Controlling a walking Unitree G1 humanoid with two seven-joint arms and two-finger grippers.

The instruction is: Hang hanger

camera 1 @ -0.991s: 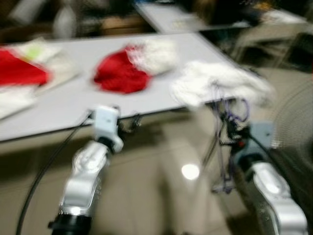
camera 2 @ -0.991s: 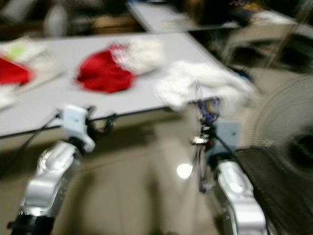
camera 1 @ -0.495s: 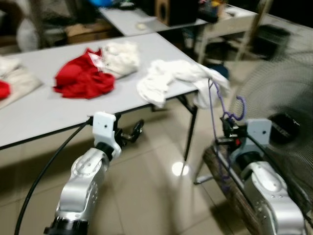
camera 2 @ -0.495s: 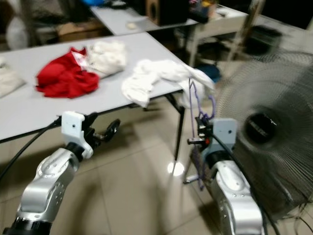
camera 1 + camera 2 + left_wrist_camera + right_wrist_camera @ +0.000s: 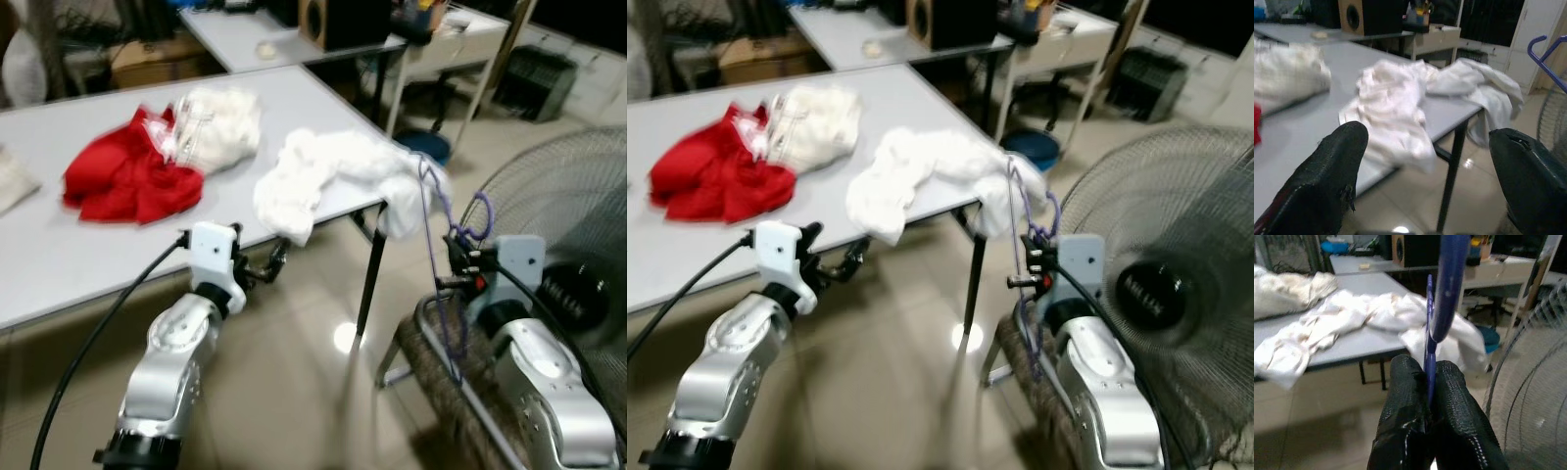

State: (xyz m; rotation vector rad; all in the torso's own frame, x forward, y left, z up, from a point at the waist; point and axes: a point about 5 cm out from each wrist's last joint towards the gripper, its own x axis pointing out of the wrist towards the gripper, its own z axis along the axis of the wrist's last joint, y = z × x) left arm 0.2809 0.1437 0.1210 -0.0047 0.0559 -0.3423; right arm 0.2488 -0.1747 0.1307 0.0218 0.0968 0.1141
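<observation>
The right gripper (image 5: 453, 272) holds a thin purple plastic hanger (image 5: 437, 227) upright in front of the robot, its jaws pinching the hanger's wire, the hook (image 5: 477, 211) curling above them. The hanger stands just beside the corner of the long grey counter (image 5: 59, 264), where a crumpled white cloth (image 5: 323, 176) droops over the edge. Further along the counter lie a red garment (image 5: 122, 181) and a cream one (image 5: 220, 122). The left gripper (image 5: 269, 264) hovers above the level of the counter edge, jaws spread. A round wire-caged floor fan (image 5: 1176, 284) stands at the robot's right.

Purple hanger (image 5: 438, 235); red cloth (image 5: 122, 182); white cloth (image 5: 323, 174); grey table (image 5: 59, 255)
</observation>
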